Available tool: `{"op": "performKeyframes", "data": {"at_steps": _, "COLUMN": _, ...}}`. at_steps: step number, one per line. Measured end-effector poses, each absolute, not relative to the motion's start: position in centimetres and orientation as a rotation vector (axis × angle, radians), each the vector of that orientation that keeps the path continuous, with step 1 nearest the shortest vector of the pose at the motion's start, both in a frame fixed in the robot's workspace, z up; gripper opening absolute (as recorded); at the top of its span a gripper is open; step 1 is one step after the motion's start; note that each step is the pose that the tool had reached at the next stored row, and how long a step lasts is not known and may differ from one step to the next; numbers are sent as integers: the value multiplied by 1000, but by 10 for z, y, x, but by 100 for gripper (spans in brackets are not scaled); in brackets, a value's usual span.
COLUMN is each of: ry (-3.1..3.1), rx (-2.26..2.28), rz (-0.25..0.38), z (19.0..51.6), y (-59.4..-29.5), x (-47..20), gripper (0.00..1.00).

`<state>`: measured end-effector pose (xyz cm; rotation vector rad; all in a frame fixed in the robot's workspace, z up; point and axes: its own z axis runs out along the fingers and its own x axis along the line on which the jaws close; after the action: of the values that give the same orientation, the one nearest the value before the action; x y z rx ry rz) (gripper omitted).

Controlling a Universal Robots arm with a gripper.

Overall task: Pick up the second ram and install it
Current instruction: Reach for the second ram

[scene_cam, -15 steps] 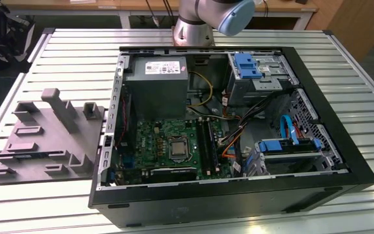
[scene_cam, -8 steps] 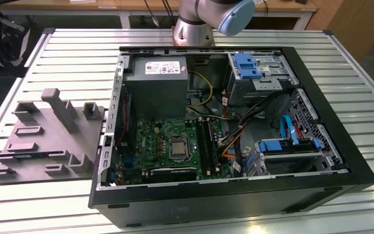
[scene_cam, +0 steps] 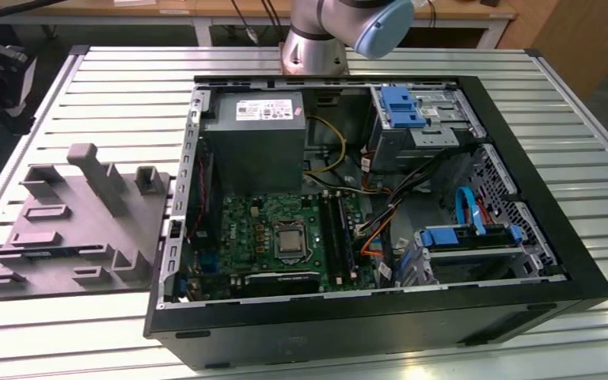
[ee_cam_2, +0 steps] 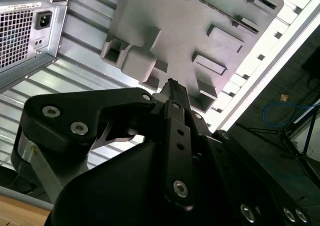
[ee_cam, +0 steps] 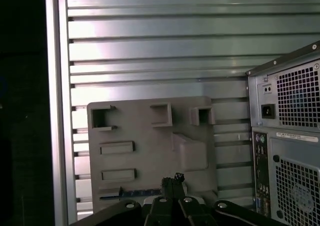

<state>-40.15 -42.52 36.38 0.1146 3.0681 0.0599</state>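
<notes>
We saw second ram [scene_cam: 59,252] [ee_cam: 132,192] low at the exterior view's left, edge-up in grey fixture [scene_cam: 82,214] slot. Long axis ran left-right; thin blue strip. Gripper [ee_cam: 172,178] fingers together, empty.

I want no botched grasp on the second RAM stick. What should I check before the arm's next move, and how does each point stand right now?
1. Second ram seated in the grey fixture: ok, it lies in a slot near one edge.
2. Gripper free of load: ok, nothing between its fingertips.
3. Gripper open for a grasp: not ok, it is shut.
4. Gripper lined up over the ram: cannot tell; it hangs above the fixture, close to one end of the stick.
5. Computer case open, motherboard exposed: ok.
6. A free memory slot on the board: cannot tell.
</notes>
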Motion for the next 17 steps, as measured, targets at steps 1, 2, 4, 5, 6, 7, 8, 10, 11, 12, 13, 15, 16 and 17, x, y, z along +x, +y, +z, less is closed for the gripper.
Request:
{"op": "performKeyframes", "data": {"at_steps": 1, "ry": 3068, "rx": 115, "rz": 60, "z": 363, "y": -426, "x": -403, "gripper": 10}}
{"op": "performKeyframes", "data": {"at_steps": 2, "ry": 3068, "rx": 115, "rz": 60, "z": 362, "y": -428, "x": -404, "gripper": 10}}
{"op": "performKeyframes", "data": {"at_steps": 4, "ry": 3068, "rx": 114, "rz": 60, "z": 360, "y": -431, "x": -406, "gripper": 10}}
{"op": "performKeyframes", "data": {"at_steps": 5, "ry": 3068, "rx": 115, "rz": 60, "z": 359, "y": -433, "x": -407, "gripper": 10}}
{"op": "performKeyframes", "data": {"at_steps": 6, "ry": 3068, "rx": 115, "rz": 60, "z": 358, "y": -435, "x": -407, "gripper": 10}}
{"op": "performKeyframes", "data": {"at_steps": 7, "ry": 3068, "rx": 115, "rz": 60, "z": 357, "y": -437, "x": -408, "gripper": 10}}
{"op": "performKeyframes", "data": {"at_steps": 8, "ry": 3068, "rx": 115, "rz": 60, "z": 357, "y": -439, "x": -408, "gripper": 10}}
{"op": "performKeyframes", "data": {"at_steps": 10, "ry": 3068, "rx": 115, "rz": 60, "z": 355, "y": -444, "x": -409, "gripper": 10}}
{"op": "performKeyframes", "data": {"at_steps": 11, "ry": 3068, "rx": 114, "rz": 60, "z": 354, "y": -446, "x": -409, "gripper": 10}}
{"op": "performKeyframes", "data": {"at_steps": 12, "ry": 3068, "rx": 114, "rz": 60, "z": 353, "y": -448, "x": -410, "gripper": 10}}
{"op": "performKeyframes", "data": {"at_steps": 13, "ry": 3068, "rx": 114, "rz": 60, "z": 353, "y": -451, "x": -410, "gripper": 10}}
{"op": "performKeyframes", "data": {"at_steps": 15, "ry": 3068, "rx": 114, "rz": 60, "z": 351, "y": -455, "x": -410, "gripper": 10}}
{"op": "performKeyframes", "data": {"at_steps": 16, "ry": 3068, "rx": 114, "rz": 59, "z": 350, "y": -456, "x": -410, "gripper": 10}}
{"op": "performKeyframes", "data": {"at_steps": 17, "ry": 3069, "rx": 115, "rz": 58, "z": 350, "y": -458, "x": -411, "gripper": 10}}
